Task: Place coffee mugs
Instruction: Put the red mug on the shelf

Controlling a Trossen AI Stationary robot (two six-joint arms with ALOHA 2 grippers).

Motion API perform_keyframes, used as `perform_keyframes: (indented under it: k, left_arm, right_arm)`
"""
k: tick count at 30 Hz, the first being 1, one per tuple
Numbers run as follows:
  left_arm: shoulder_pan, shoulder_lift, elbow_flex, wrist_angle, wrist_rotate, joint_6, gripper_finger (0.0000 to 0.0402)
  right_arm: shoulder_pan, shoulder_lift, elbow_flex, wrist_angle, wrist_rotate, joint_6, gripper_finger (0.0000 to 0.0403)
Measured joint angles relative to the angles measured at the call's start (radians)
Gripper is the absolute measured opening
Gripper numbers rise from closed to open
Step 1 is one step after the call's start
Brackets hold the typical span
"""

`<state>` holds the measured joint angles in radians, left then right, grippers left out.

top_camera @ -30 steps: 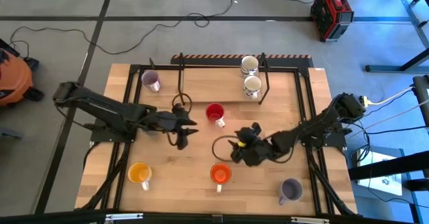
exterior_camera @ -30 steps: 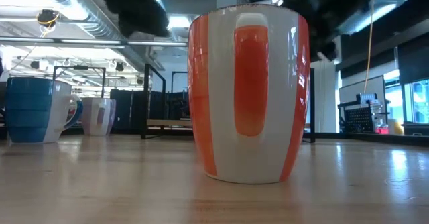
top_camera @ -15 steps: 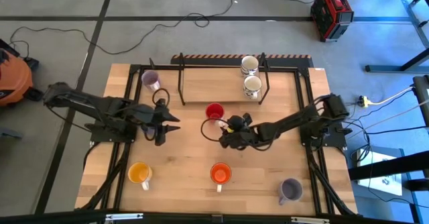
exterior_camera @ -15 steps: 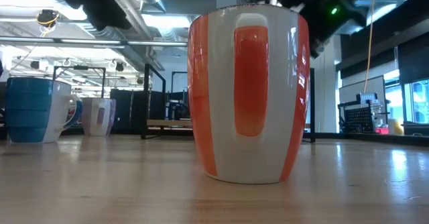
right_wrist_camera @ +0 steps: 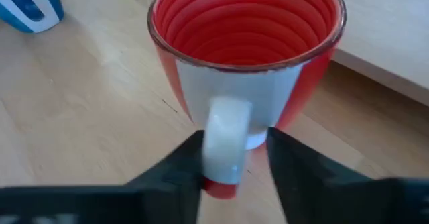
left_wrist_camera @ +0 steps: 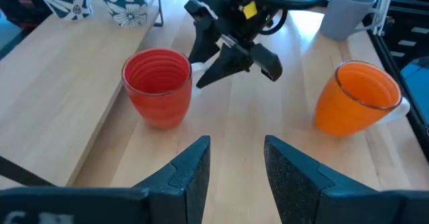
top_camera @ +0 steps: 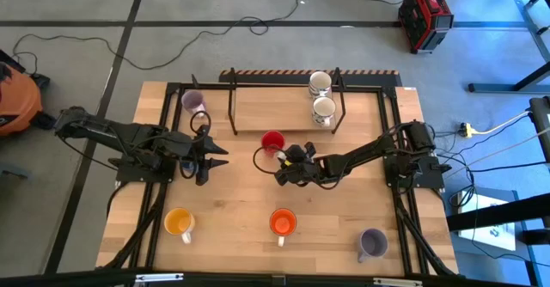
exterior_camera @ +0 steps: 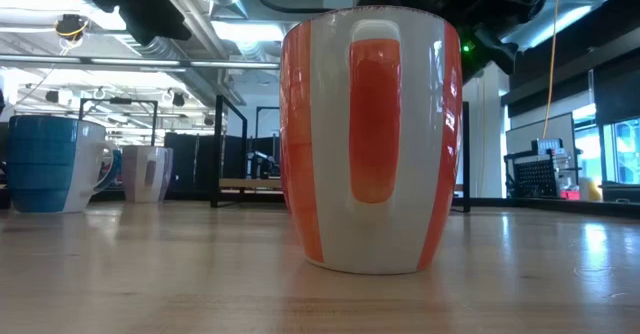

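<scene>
A red mug (top_camera: pixel 273 141) stands upright on the table by the near edge of a raised wooden board, its white handle (right_wrist_camera: pixel 226 140) toward my right gripper. My right gripper (top_camera: pixel 279 168) is open and low, one finger on each side of that handle (left_wrist_camera: pixel 199 66); I cannot tell whether they touch it. My left gripper (top_camera: pixel 210 156) is open and empty, left of the red mug, and also shows in the left wrist view (left_wrist_camera: pixel 234 167). An orange mug (top_camera: pixel 282 222) stands at the near middle. A blue mug (exterior_camera: pixel 45 164) shows in the low view.
Two white mugs (top_camera: pixel 321 96) stand on the raised board (top_camera: pixel 258 111) at the far side. A lilac mug (top_camera: pixel 192 102) is at the far left, another (top_camera: pixel 372 244) at the near right, and a yellow-orange mug (top_camera: pixel 179 222) at the near left. Black frame rails run along the table's sides.
My right gripper has gone toward the table's far left, from near the orange mug up to the red mug's handle. My left gripper has drawn back toward the table's left edge. The red mug has shifted slightly left; the other mugs have stayed where they were.
</scene>
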<state>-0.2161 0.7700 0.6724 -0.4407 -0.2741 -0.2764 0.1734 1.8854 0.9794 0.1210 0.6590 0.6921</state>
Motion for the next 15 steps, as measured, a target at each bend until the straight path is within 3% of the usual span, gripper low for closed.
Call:
perform_keyframes:
  k: [5,15]
  left_arm:
    - [0.0,0.0,0.0,0.0,-0.003,0.0,0.0135]
    - [0.0,0.0,0.0,0.0,-0.005,0.025,0.0135]
  right_arm:
    - [0.002,0.0,0.0,-0.003,-0.028,-0.018,0.0034]
    - [0.002,-0.001,0.105,-0.11,-0.027,-0.042,0.0033]
